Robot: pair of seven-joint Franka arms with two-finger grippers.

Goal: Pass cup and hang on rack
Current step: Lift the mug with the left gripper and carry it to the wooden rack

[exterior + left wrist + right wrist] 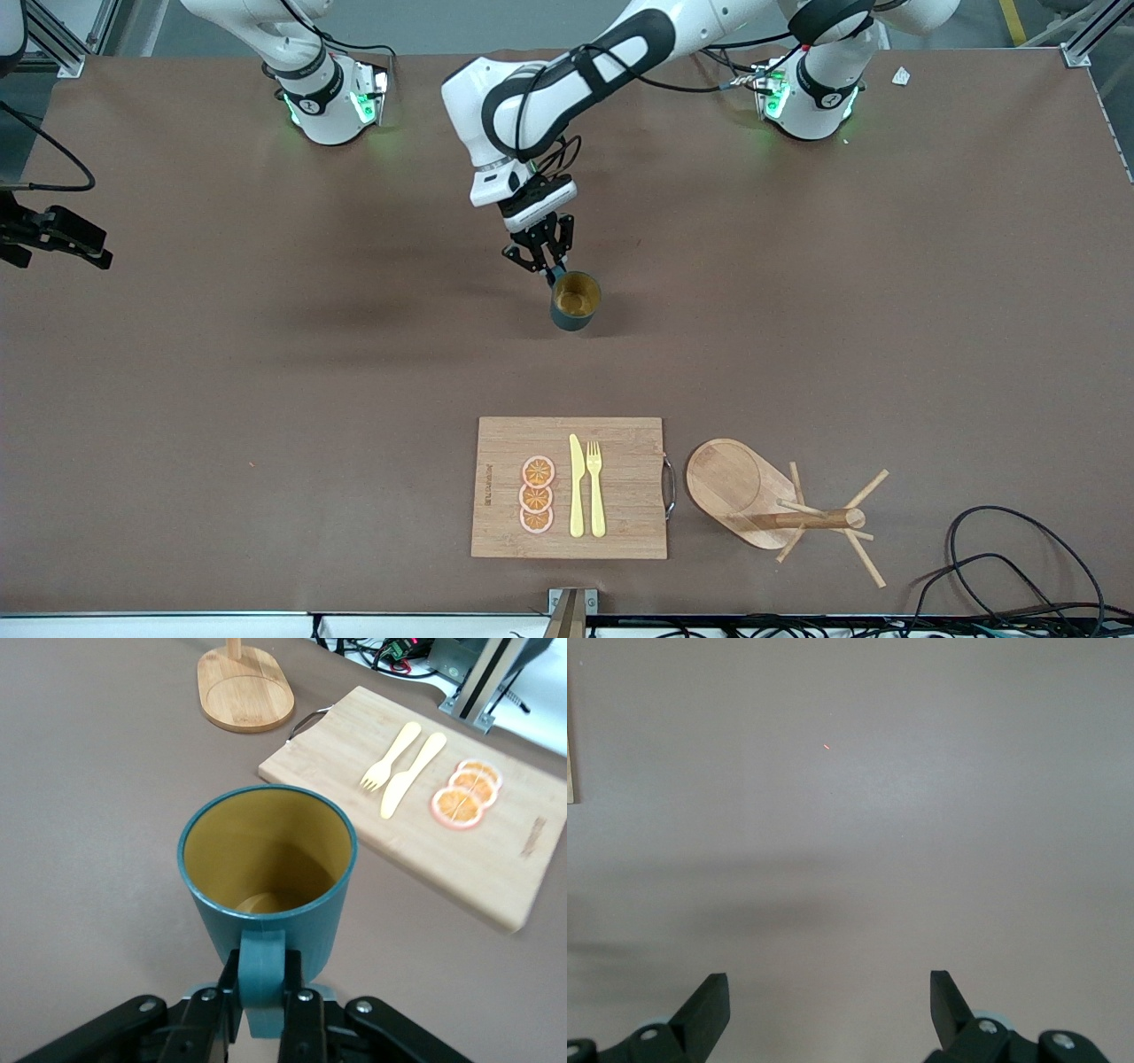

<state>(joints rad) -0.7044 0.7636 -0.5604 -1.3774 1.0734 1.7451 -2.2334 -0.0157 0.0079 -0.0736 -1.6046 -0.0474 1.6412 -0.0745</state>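
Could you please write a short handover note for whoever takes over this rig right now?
Left gripper: shut on the handle of the cup, which is upright over the middle of the table; it is lifted off the table.
Right gripper: open, holding nothing, over bare table; that arm waits.
Rack: stands near the front camera, beside the cutting board, toward the left arm's end of the table. Its pegs are bare.
Done: cup grasped by its handle.
Left: carry the cup to the rack and hang it on a peg.
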